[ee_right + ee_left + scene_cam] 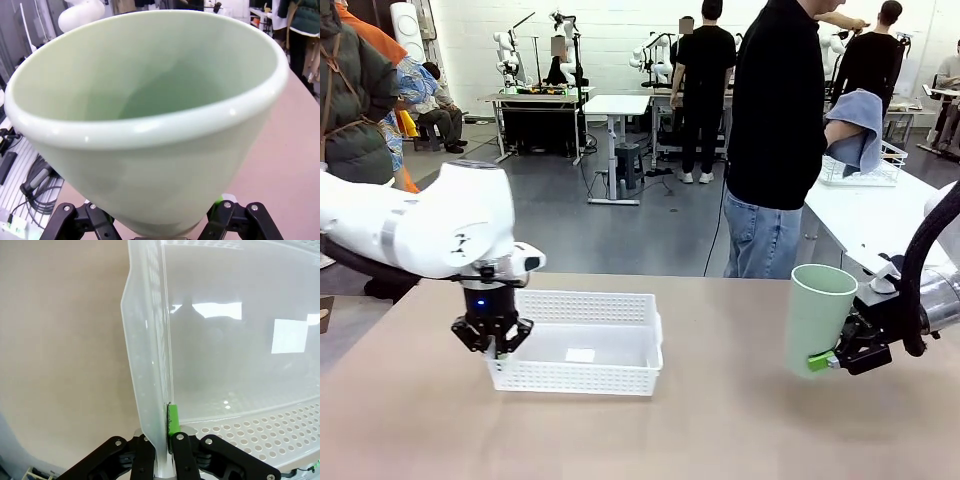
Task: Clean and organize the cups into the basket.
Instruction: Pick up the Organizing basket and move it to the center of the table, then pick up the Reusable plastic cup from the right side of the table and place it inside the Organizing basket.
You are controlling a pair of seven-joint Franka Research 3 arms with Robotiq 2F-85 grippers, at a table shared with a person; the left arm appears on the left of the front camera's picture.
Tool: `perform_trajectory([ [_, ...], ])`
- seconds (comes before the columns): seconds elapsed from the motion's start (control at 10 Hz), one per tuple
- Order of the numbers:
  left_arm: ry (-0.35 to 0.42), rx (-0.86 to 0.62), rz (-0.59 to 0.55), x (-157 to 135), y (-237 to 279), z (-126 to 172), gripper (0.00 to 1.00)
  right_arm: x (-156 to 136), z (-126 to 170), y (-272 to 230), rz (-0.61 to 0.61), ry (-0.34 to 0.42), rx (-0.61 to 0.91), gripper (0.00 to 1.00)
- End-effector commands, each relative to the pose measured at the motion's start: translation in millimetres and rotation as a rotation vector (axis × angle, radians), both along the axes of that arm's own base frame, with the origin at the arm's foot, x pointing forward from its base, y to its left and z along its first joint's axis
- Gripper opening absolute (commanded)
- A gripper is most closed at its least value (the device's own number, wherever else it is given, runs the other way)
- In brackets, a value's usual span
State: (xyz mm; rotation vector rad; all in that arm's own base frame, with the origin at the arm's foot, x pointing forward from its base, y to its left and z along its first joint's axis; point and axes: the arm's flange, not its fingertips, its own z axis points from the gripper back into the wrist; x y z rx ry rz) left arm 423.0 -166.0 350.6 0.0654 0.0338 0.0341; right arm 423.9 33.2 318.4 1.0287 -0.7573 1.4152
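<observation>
A pale mint green cup (pixel 817 315) is held mouth-up above the table's right side, with my right gripper (pixel 825 362) closed on its base from the right. In the right wrist view the cup (pixel 150 150) looms large and the fingers (pixel 97 220) flank its bottom. The white lattice basket (pixel 620 378) sits left of centre, with nothing but a small label inside. My left gripper (pixel 500 350) points down, shut on the basket's left wall. The left wrist view shows that wall (pixel 147 355) pinched in my left gripper (pixel 162 432).
A person stands at the far edge, right of centre, with a blue cloth (pixel 857 125) over one hand, held up away from the table. A white side table with a wire rack (pixel 880 170) is behind on the right. Bare tabletop lies between basket and cup.
</observation>
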Motion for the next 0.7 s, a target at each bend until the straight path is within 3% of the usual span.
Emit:
perform_trajectory([
  [0.0, 0.018, 0.054, 0.017, 8, -32, -8, 0.00, -24, 36, -6, -0.020, -0.041, 0.004, 0.79],
  [0.2, 0.051, 0.041, 0.029, 12, -56, -15, 0.00, -53, 60, -1, -0.035, -0.070, -0.021, 0.79],
  [0.6, 0.041, 0.057, -0.012, 3, -100, -22, 0.00, -104, 95, 3, -0.110, -0.122, 0.009, 0.79],
])
